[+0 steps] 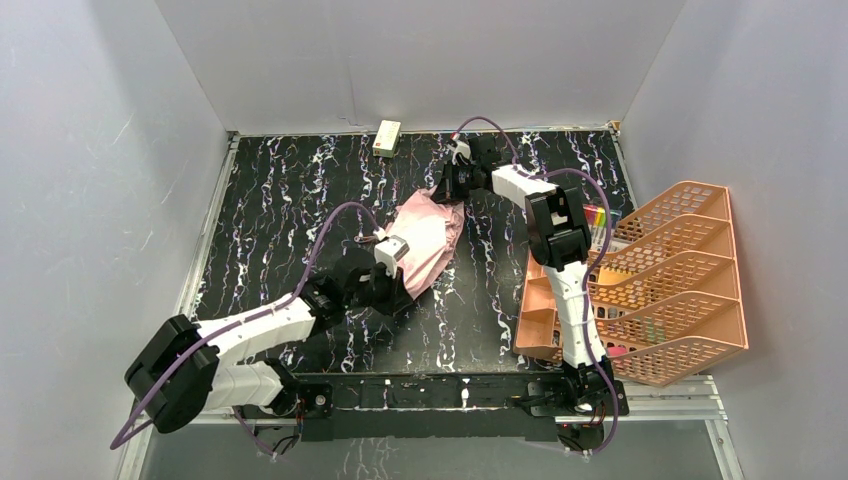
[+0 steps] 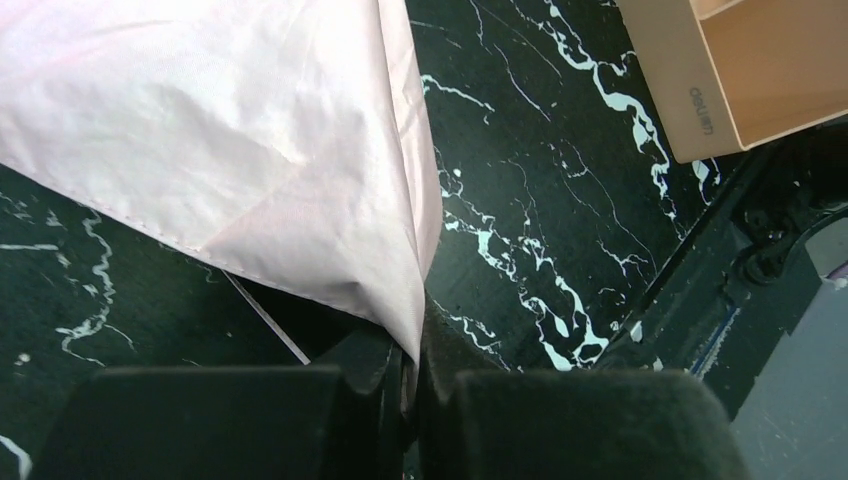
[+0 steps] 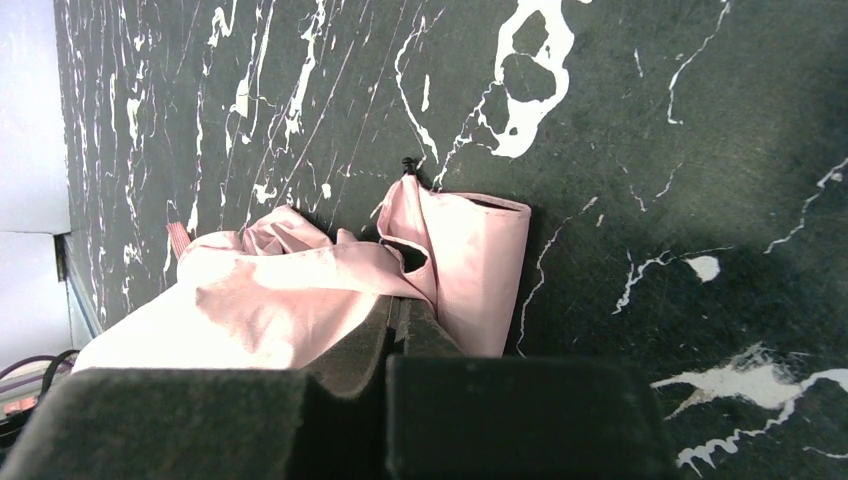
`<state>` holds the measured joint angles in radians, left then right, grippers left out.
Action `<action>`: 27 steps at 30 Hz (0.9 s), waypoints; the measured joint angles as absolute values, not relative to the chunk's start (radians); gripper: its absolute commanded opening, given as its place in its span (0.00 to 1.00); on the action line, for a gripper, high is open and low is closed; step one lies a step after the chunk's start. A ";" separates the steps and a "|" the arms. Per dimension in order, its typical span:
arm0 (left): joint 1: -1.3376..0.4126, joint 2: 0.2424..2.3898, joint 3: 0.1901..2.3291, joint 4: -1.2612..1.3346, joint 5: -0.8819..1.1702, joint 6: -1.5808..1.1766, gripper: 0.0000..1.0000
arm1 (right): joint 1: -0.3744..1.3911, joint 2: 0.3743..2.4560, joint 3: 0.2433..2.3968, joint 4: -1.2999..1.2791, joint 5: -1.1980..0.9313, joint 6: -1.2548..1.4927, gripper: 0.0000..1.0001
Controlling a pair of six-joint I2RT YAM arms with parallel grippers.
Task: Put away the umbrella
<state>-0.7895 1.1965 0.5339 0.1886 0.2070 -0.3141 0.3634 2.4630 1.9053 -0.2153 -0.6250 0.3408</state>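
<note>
Left gripper, right gripper pinch opposite umbrella edges.

Lab test cell, white panel walls

White-black jointed arms, purple cables

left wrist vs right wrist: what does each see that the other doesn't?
Left wrist only: a corner of the orange organiser rack, and the left pincer shut on a flat corner of the umbrella. Right wrist only: a black rib tip, and the right pincer shut on crumpled fabric. Both: pink umbrella fabric on the black marbled table.
</note>
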 measured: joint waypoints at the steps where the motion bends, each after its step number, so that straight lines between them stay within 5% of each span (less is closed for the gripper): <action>1: -0.790 1.195 0.523 0.197 0.211 -0.328 0.00 | 0.363 2.464 1.908 -0.220 -0.625 0.341 0.00; 5: -0.804 1.184 0.488 0.225 0.221 -0.375 0.01 | 0.362 2.468 1.917 -0.232 -0.626 0.340 0.00; 16: -0.862 1.073 0.373 0.226 0.185 -0.496 0.97 | 0.359 2.465 1.914 -0.229 -0.651 0.297 0.05; 22: -0.862 0.846 0.347 0.097 0.039 -0.590 0.98 | 0.345 2.330 1.777 -0.225 -0.579 0.253 0.30; 27: -0.862 0.701 0.391 -0.106 -0.128 -0.659 0.98 | 0.338 2.029 1.571 -0.184 -0.499 0.278 0.38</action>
